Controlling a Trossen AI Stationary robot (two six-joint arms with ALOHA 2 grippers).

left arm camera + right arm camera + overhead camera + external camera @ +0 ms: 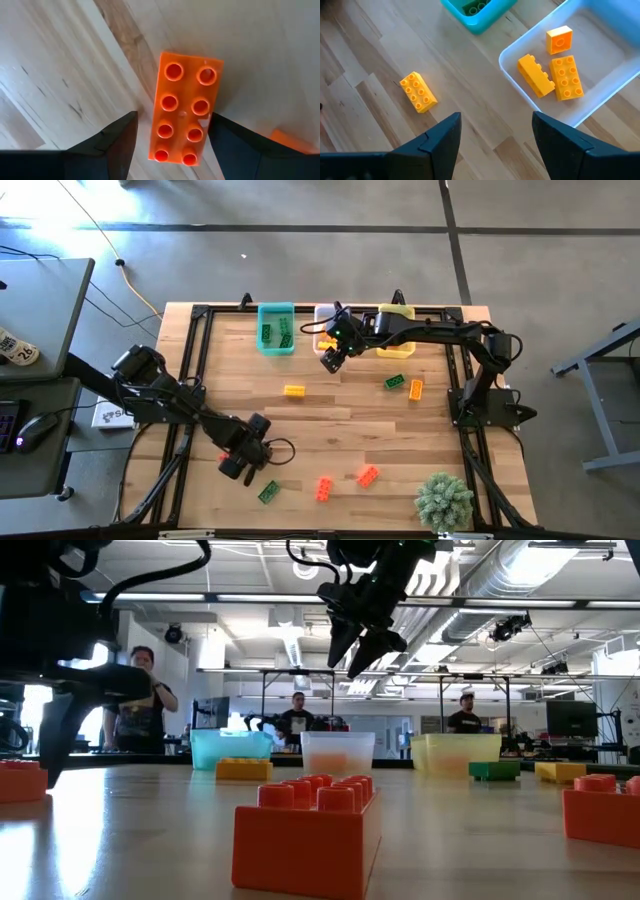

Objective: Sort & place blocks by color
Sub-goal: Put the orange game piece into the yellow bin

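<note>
Seven studded plastic bricks lie loose on the wooden table (340, 430): two green, one yellow, one orange, three orange-red. The left gripper (170, 145), spread wide, straddles one eight-studded orange-red brick (186, 107) at lower centre. The right gripper (495, 132) hangs open, apparently empty, over the clear bin (520, 80) at upper centre.

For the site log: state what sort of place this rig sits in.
Probably an open robotics lab or workshop. The low view shows exposed ceiling ducts and people standing at benches behind the wooden table; the high view shows a desk with a mouse on a concrete floor.
</note>
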